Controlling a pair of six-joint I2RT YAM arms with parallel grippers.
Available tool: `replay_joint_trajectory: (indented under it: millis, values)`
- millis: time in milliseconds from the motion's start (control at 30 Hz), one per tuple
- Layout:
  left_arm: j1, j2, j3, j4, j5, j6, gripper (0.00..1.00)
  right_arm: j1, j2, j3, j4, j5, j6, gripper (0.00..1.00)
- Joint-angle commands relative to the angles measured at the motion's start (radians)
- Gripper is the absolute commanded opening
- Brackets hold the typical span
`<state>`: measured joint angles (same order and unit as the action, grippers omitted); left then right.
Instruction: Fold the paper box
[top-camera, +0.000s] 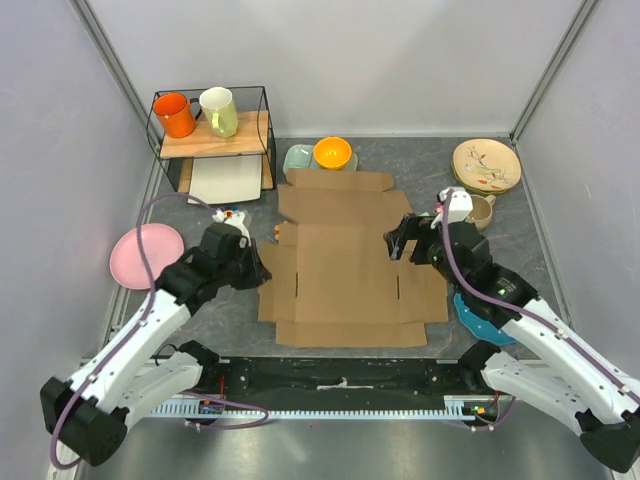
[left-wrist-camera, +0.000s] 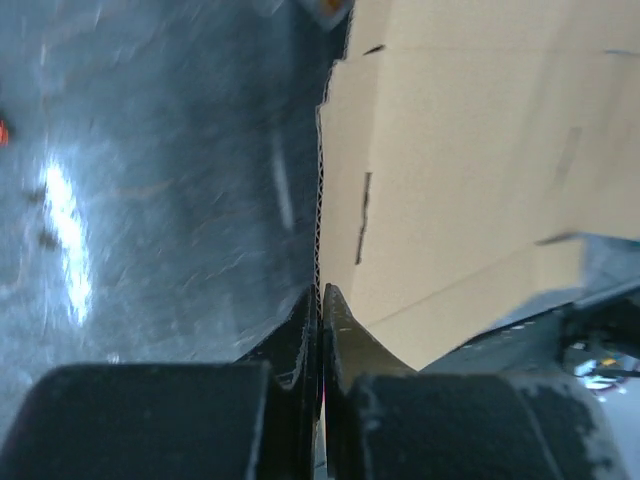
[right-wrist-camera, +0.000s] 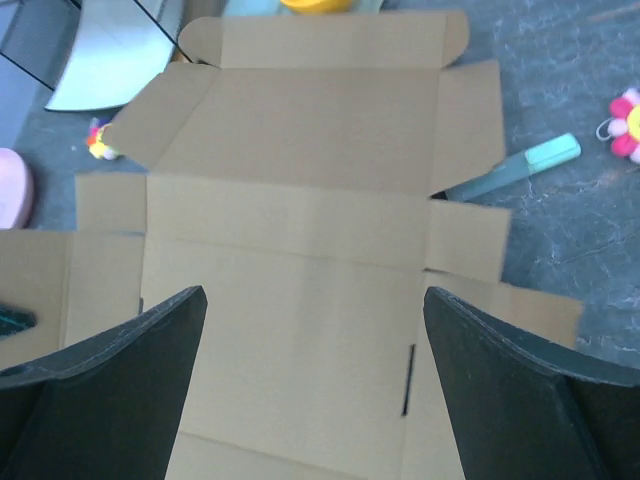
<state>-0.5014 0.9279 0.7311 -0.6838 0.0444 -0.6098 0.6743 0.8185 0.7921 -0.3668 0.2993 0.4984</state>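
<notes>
Paper box (top-camera: 345, 270) – a large brown corrugated cardboard sheet with flaps – lies unfolded on the grey tabletop (top-camera: 420, 165), centre of the top view.
Your left end effector (left-wrist-camera: 320, 295) is pinched tight on the box's left edge, and the corrugated rim runs up from between its fingers. Your right end effector (right-wrist-camera: 315, 300) stands wide over the box's right side – nothing held.

A: How many mugs?
B: Three: an orange ceramic mug (top-camera: 175, 113), a pale yellow-green mug (top-camera: 220, 110), a beige mug (top-camera: 482, 210).
A: Plates?
B: Three: a round pink plate (top-camera: 145, 255), a cream patterned plate (top-camera: 486, 165), a teal plate (top-camera: 478, 322). One orange bowl (top-camera: 332, 152), one flat brown corrugated paper box (top-camera: 345, 270).
</notes>
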Motion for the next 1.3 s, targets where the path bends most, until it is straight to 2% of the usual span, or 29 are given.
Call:
replay_joint_trajectory:
  millis: [0,300,533,700,833,933,967,1067,1133,1200,1267]
  values:
    - [-0.003,-0.101,0.149,0.084,0.135,0.148,0.02,0.001,-0.027,0.116,-0.066,0.001,-0.029,0.98]
    - [-0.003,-0.107,0.33,0.087,0.394,0.307,0.02,0.001,-0.091,0.245,-0.153,0.029,-0.058,0.98]
    - [-0.005,0.011,0.565,0.084,0.58,0.444,0.02,0.001,-0.137,0.335,-0.195,-0.017,-0.07,0.98]
    - [-0.003,0.213,0.765,0.03,0.513,0.582,0.02,0.001,-0.139,0.377,-0.231,-0.069,-0.075,0.98]
    - [0.007,0.399,0.864,0.003,0.465,0.645,0.02,0.001,-0.154,0.38,-0.254,-0.075,-0.08,0.98]
    - [0.038,0.549,0.909,0.024,0.566,0.66,0.02,0.001,-0.17,0.386,-0.267,-0.075,-0.09,0.98]
    - [0.052,0.584,0.919,0.032,0.651,0.654,0.02,0.001,-0.171,0.387,-0.276,-0.077,-0.092,0.98]
    - [0.106,0.728,0.973,0.052,0.79,0.619,0.02,0.001,-0.171,0.392,-0.294,-0.084,-0.1,0.98]
    - [0.147,0.822,1.027,0.05,0.816,0.575,0.02,0.001,-0.17,0.392,-0.307,-0.088,-0.106,0.98]
    - [0.185,0.868,1.063,0.056,0.781,0.542,0.08,0.001,-0.171,0.388,-0.31,-0.085,-0.11,0.98]
    - [0.207,0.897,1.08,0.073,0.709,0.49,0.24,0.001,-0.173,0.38,-0.313,-0.083,-0.121,0.98]
